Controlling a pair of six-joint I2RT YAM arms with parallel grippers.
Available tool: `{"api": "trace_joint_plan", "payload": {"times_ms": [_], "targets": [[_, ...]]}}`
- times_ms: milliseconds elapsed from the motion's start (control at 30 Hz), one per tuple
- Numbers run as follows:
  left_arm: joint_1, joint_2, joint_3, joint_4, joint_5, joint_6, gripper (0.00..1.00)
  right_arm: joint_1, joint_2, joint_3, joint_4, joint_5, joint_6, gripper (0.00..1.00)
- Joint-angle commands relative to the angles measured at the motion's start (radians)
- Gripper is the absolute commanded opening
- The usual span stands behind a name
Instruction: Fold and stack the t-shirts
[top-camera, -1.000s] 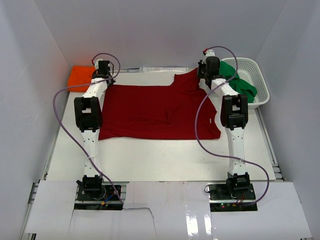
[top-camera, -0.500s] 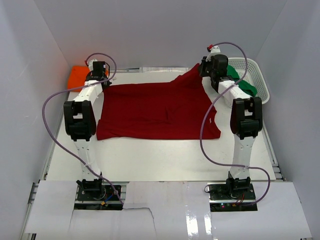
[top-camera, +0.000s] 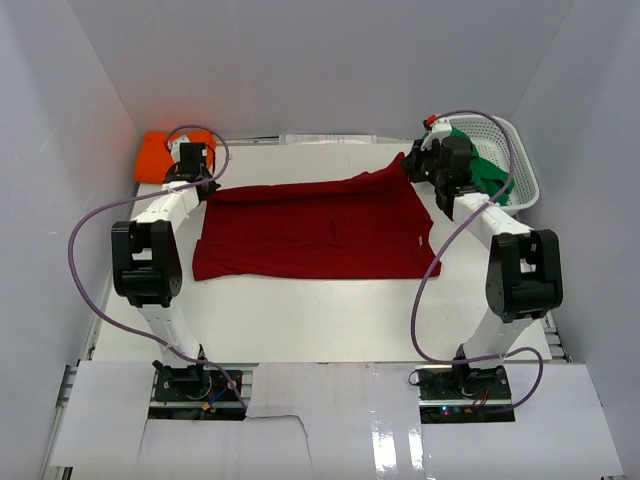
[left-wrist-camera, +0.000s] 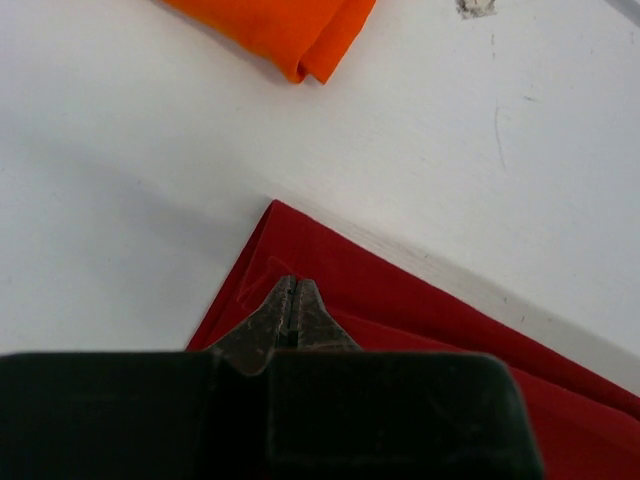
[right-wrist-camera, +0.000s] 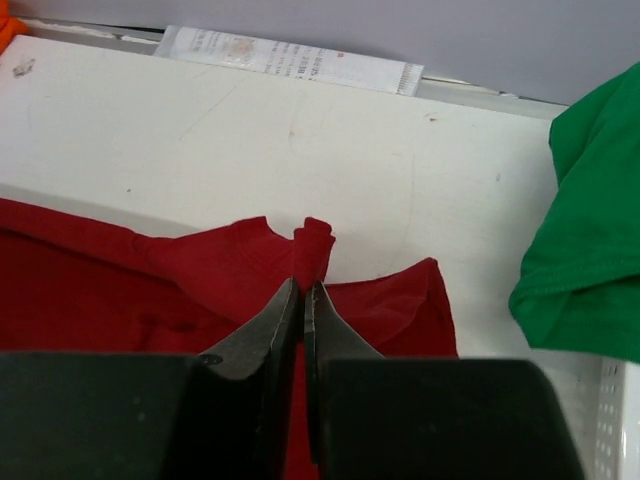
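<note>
White lattice basket (top-camera: 528, 178) sits at the far right corner of the table (top-camera: 300, 320); a printed paper strip (right-wrist-camera: 290, 58) lies along the far edge

From above, the fingertips of the left gripper (left-wrist-camera: 291, 298) and right gripper (right-wrist-camera: 302, 292) were hidden under their own wrists at the far corners of the red shirt (top-camera: 310, 225). Up close, each black gripper body covered the cloth nearest it. Beyond the red shirt's left corner, the orange shirt (left-wrist-camera: 270, 25) ran off the top edge. To the red shirt's right, the green shirt (right-wrist-camera: 590, 200) and basket (right-wrist-camera: 612, 420) were cut off at the side. The label (right-wrist-camera: 290, 58) behind it was too small to read.
</note>
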Motion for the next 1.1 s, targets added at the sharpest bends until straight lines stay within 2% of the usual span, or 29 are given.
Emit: {"api": "trace_joint_plan", "payload": {"times_ms": [0,367,533,567,600,667,700,733,767,833,867,900,1000,1067], "targets": [[0.007,-0.112,-0.052,0.033,0.009,0.001,0.0,0.01,-0.103,-0.063,0.054,-0.009,-0.018,0.08],[-0.011,-0.226,-0.179,0.033,0.016,0.038,0.0,0.042,-0.356,-0.318,-0.056,0.017,-0.043,0.08],[-0.025,-0.254,-0.225,-0.031,-0.01,0.033,0.0,0.056,-0.398,-0.362,-0.194,0.022,-0.034,0.08],[-0.025,-0.249,-0.233,-0.054,-0.027,0.022,0.04,0.06,-0.399,-0.367,-0.222,0.019,-0.028,0.08],[-0.025,-0.246,-0.239,-0.087,-0.037,0.013,0.14,0.064,-0.405,-0.368,-0.254,0.026,-0.014,0.08],[-0.025,-0.229,-0.25,-0.118,-0.038,0.01,0.28,0.07,-0.416,-0.376,-0.353,0.063,0.012,0.14],[-0.025,-0.223,-0.259,-0.137,-0.026,0.005,0.39,0.071,-0.419,-0.381,-0.384,0.075,0.043,0.33],[-0.025,-0.217,-0.265,-0.16,-0.014,0.005,0.52,0.073,-0.422,-0.376,-0.418,0.092,0.055,0.44],[-0.025,-0.214,-0.27,-0.17,-0.005,0.002,0.69,0.082,-0.43,-0.372,-0.482,0.142,0.064,0.5],[-0.025,-0.234,-0.301,-0.18,0.019,-0.008,0.97,0.087,-0.451,-0.375,-0.513,0.186,0.07,0.66],[-0.024,-0.249,-0.313,-0.18,0.023,-0.022,0.98,0.087,-0.48,-0.379,-0.521,0.251,0.08,0.72],[-0.025,-0.29,-0.324,-0.178,0.023,-0.03,0.98,0.088,-0.494,-0.381,-0.521,0.265,0.078,0.74],[-0.025,-0.39,-0.368,-0.142,0.012,-0.038,0.98,0.087,-0.53,-0.372,-0.489,0.263,0.061,0.73],[-0.025,-0.404,-0.356,-0.102,0.031,-0.024,0.98,0.087,-0.505,-0.349,-0.46,0.221,0.054,0.73]]}}
